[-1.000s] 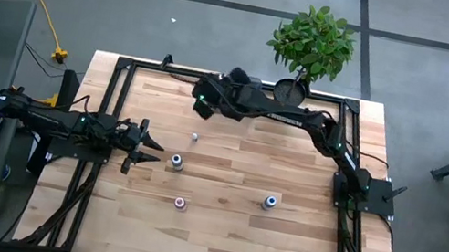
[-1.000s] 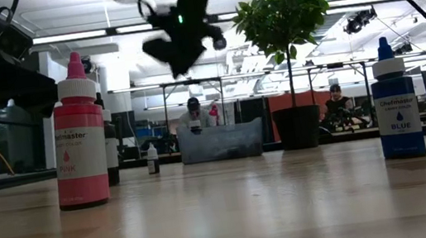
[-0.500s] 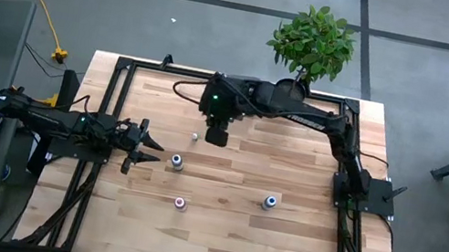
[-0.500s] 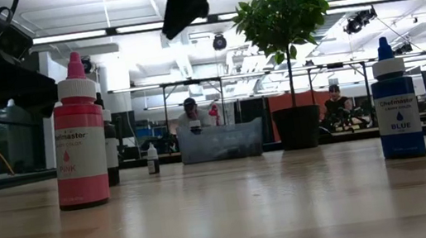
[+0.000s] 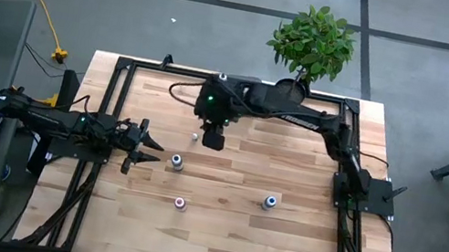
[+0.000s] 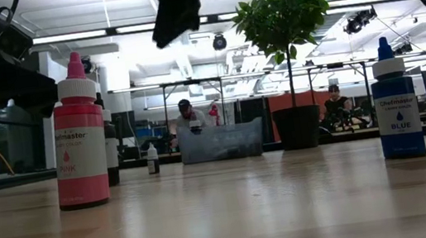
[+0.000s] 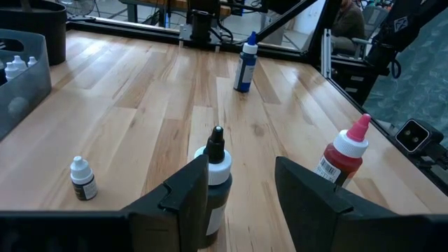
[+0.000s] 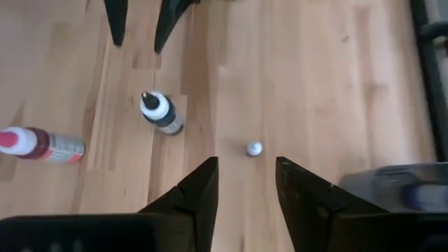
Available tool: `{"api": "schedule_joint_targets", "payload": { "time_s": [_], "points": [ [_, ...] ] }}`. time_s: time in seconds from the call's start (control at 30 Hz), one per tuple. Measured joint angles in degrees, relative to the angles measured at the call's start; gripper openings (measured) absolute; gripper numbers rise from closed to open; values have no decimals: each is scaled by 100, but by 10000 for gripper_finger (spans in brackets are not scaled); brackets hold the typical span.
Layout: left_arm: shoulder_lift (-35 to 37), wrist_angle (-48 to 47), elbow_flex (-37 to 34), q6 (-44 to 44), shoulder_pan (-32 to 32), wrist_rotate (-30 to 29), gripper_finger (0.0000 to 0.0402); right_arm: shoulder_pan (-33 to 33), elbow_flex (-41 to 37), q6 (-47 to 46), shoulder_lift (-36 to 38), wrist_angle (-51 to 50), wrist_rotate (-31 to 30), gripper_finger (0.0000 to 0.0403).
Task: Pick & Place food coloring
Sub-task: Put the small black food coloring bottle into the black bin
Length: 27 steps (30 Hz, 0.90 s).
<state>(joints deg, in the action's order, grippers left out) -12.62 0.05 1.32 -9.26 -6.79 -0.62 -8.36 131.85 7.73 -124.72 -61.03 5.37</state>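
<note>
The right gripper (image 5: 214, 140), having swung out from the tray, now hovers part-open and empty over the small white bottle (image 5: 195, 137), indicating the next pick.

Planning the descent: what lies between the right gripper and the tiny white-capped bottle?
Nothing: in the right wrist view, only bare wood separates the open right gripper from the tiny bottle.

The tabletop (image 5: 277, 247) is pale wood in planks, smooth with a soft sheen, edged by a black metal frame (image 5: 108, 105). The pink bottle (image 6: 77, 134) and the blue bottle (image 6: 396, 106) look like glossy plastic with paper labels. The grey tray (image 6: 221, 141) behind them appears matt plastic. Both tools' fingers (image 7: 192, 203) are matt dark plastic.
</note>
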Motion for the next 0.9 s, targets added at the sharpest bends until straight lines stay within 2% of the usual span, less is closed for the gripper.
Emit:
{"api": "schedule_joint_targets", "payload": {
  "time_s": [0.3, 0.67, 0.9],
  "points": [
    [1, 0, 0, -2, 0, 0, 163, -11, 0, 174, -747, 177, -49, 179],
    [0, 0, 0, 0, 0, 0, 163, 15, -2, 1266, -1367, 463, -30, 182],
    [1, 0, 0, -2, 1, 2, 163, -4, -2, 1352, -1653, 566, -55, 182]
  ]
}}
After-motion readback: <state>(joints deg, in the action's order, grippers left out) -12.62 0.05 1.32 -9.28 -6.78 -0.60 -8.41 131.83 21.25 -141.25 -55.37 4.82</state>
